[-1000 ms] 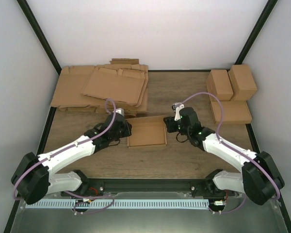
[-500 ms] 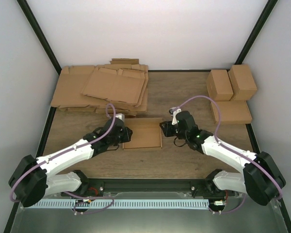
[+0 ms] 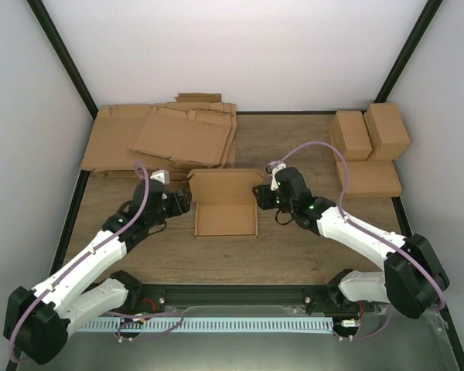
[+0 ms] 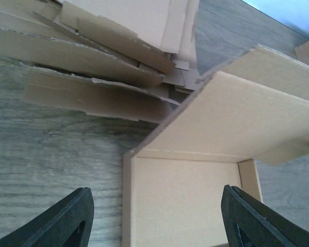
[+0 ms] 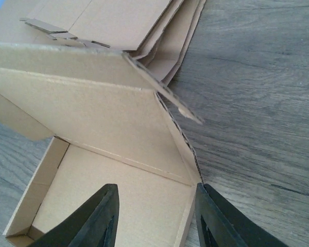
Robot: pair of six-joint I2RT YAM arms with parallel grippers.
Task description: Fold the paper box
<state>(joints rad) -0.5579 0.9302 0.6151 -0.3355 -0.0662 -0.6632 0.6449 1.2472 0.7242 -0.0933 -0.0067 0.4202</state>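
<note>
The paper box (image 3: 226, 219) sits on the wooden table (image 3: 309, 247) near its middle, between the 2 arms. Its base is a shallow open tray with low side walls. The lid (image 3: 224, 185) stands raised along the far edge, leaning back toward the pile of flat cardboard sheets (image 3: 162, 139) at the far left of the table.

The left gripper (image 3: 182, 204) is just beside the tray's left wall. In the left wrist view its 2 black fingers (image 4: 67, 221) are spread wide with nothing clamped. The tray's left wall and far corner show in the gap between them, clear of both pads.

The right gripper (image 3: 261, 198) is at the tray's far right corner, where the lid meets the side wall. In the right wrist view its fingers (image 5: 95, 218) are parted and released. The right wall runs down between them and neither pad presses on it. A small side tab (image 5: 183, 108) juts from the lid's right edge above that wall.

3 closed cardboard boxes (image 3: 349, 135) lie at the far right of the table, well apart from the tray.
</note>
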